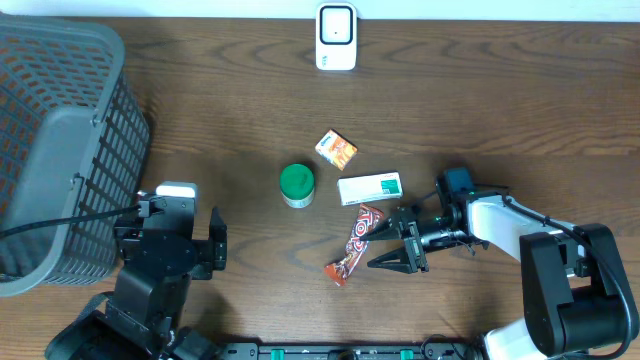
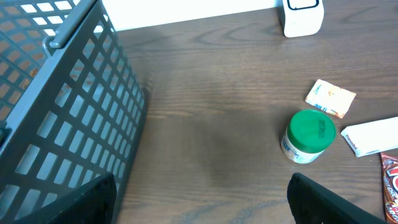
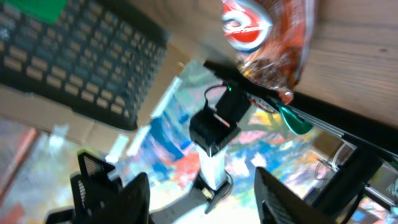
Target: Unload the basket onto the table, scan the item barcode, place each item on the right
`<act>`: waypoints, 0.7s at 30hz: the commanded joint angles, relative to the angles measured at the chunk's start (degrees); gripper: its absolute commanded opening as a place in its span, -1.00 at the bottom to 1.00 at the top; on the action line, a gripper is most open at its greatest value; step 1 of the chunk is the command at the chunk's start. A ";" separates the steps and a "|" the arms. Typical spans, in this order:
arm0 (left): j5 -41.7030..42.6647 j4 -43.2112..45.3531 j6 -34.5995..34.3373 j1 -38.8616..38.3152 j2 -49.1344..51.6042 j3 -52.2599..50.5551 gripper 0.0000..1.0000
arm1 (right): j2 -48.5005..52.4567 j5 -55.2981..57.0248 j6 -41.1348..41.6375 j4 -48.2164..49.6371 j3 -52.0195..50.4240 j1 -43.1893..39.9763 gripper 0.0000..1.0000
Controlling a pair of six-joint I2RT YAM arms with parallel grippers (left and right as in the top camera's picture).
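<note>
A white barcode scanner (image 1: 336, 37) stands at the table's far edge and shows at the top right of the left wrist view as the scanner (image 2: 301, 15). A red-orange snack packet (image 1: 355, 245) lies flat on the table, and my right gripper (image 1: 385, 247) stands open just to its right, apart from it. In the right wrist view the packet (image 3: 267, 37) lies beyond the fingers (image 3: 134, 193), with nothing between them. My left gripper (image 1: 215, 243) is open and empty at the front left, next to the basket.
A dark mesh basket (image 1: 60, 150) fills the left side. A green-lidded jar (image 1: 296, 185), a white box (image 1: 370, 187) and a small orange packet (image 1: 336, 149) lie in the middle of the table, behind the snack packet.
</note>
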 commanded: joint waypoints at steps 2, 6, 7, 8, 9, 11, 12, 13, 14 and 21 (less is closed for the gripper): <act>-0.74 -0.15 -0.55 -0.17 -0.24 -0.35 0.76 | -0.74 -2.75 -7.19 0.13 1.38 -0.72 0.06; -0.74 -0.15 -0.55 -0.17 -0.24 -0.35 0.76 | -0.79 7.74 -9.25 1.60 2.01 -0.72 0.59; -0.74 -0.15 -0.55 -0.17 -0.24 -0.35 0.76 | -0.79 10.67 -9.97 1.60 2.27 -0.72 0.61; -0.74 -0.15 -0.55 -0.17 -0.24 -0.35 0.76 | -0.79 13.57 -10.29 1.57 2.58 -0.72 0.62; -0.74 -0.15 -0.52 -0.17 -0.24 -0.35 0.76 | -0.79 16.39 -10.29 1.57 2.86 -0.72 0.64; -0.74 -0.15 -0.55 -0.17 -0.24 -0.35 0.76 | -0.79 21.68 -10.23 1.60 3.43 -0.72 0.67; -0.74 -0.15 -0.55 -0.17 -0.24 -0.35 0.76 | -0.79 23.15 -10.23 1.55 3.65 -0.72 0.67; -0.74 -0.15 -0.55 -0.17 -0.24 -0.35 0.76 | -0.79 24.63 -10.19 1.57 3.98 -0.72 0.94; -0.74 -0.15 -0.55 -0.17 -0.24 -0.35 0.76 | -0.79 26.05 -9.92 1.68 4.26 -0.72 0.99; -0.74 -0.15 -0.55 -0.17 -0.24 -0.35 0.76 | -0.79 43.69 -6.56 5.33 6.19 -0.59 0.72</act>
